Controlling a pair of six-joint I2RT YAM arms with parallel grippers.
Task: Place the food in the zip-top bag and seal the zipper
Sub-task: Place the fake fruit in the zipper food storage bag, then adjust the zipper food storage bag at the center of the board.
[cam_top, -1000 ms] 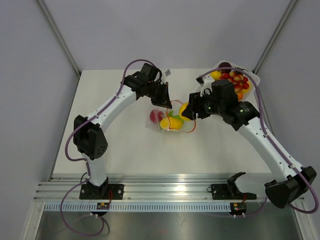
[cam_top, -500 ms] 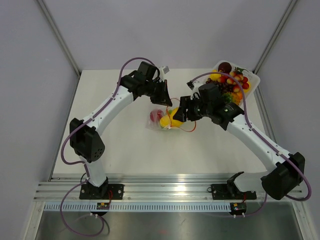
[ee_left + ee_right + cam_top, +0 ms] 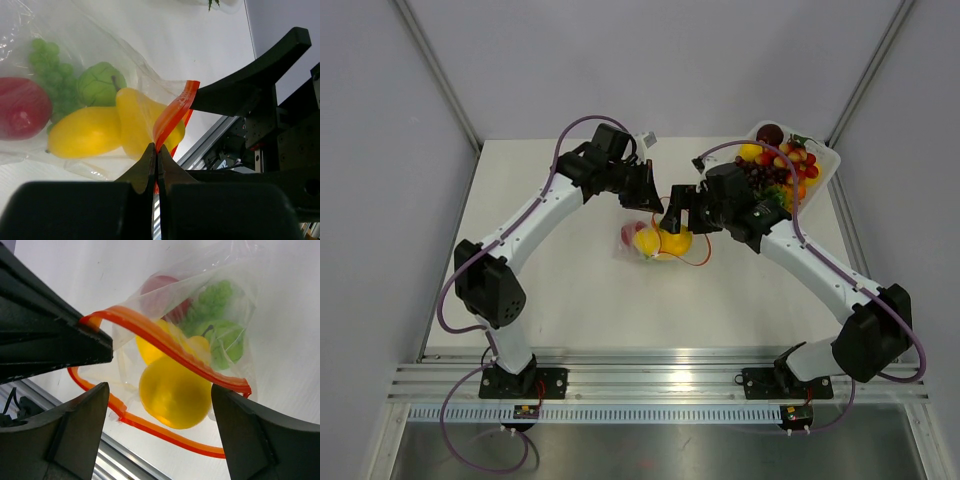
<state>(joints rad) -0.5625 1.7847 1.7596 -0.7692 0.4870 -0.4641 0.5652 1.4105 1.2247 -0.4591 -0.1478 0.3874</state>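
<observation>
L tool [image 3: 156, 159] is pinched shut on the zipper [image 3: 175, 112], holding one lip of the bag [image 3: 75, 30] up off the desk [image 3: 550, 280] near mid-desk. Inside lie a red fruit [image 3: 22, 107], grapes [image 3: 50, 65], a green fruit [image 3: 97, 82] & a long yellow one [image 3: 82, 132]. R tool [image 3: 159, 387] has its fingers wide apart at the bag mouth w/ a yellow pear [image 3: 172, 395] between them, inside the zipper loop (can't tell if a finger touches it). The rest of the food [image 3: 785, 165] sits in the tray [image 3: 828, 152] at the far right corner, well apart from the bag.
</observation>
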